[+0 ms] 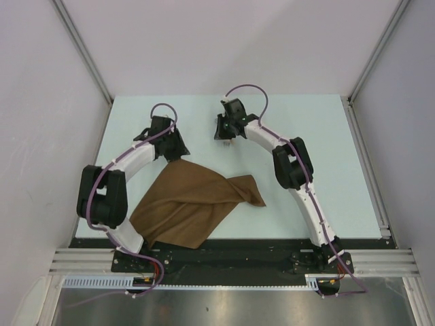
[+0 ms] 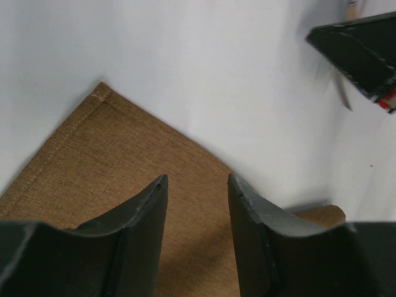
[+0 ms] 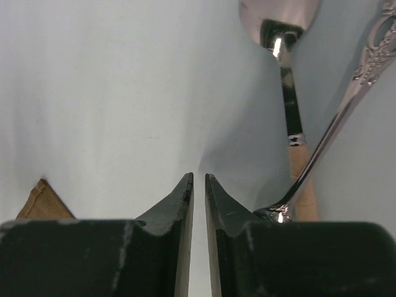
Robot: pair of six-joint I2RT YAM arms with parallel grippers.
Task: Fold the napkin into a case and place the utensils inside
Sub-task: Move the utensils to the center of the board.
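Pale green table [image 1: 326, 136]. Rumpled brown square cloth napkin [image 1: 190, 204] near front edge, left of centre; no case yet. Left gripper [image 2: 197, 179], half-open, empty, above its far corner: pinch there next. Right gripper [image 3: 199, 176], almost closed, empty, beside slender silvery metal utensils [image 3: 289, 117] toward far edge.

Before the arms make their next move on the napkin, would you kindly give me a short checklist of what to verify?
1. The napkin lies flat: not ok, it is rumpled and its right side is twisted over.
2. The left jaws are open above the napkin: ok.
3. The right jaws are empty: ok, closed to a slit with nothing between them.
4. The spoon and ornate utensil are off the cloth: ok, both lie on the bare table.
5. Utensils lying apart: cannot tell, they cross in the right wrist view.
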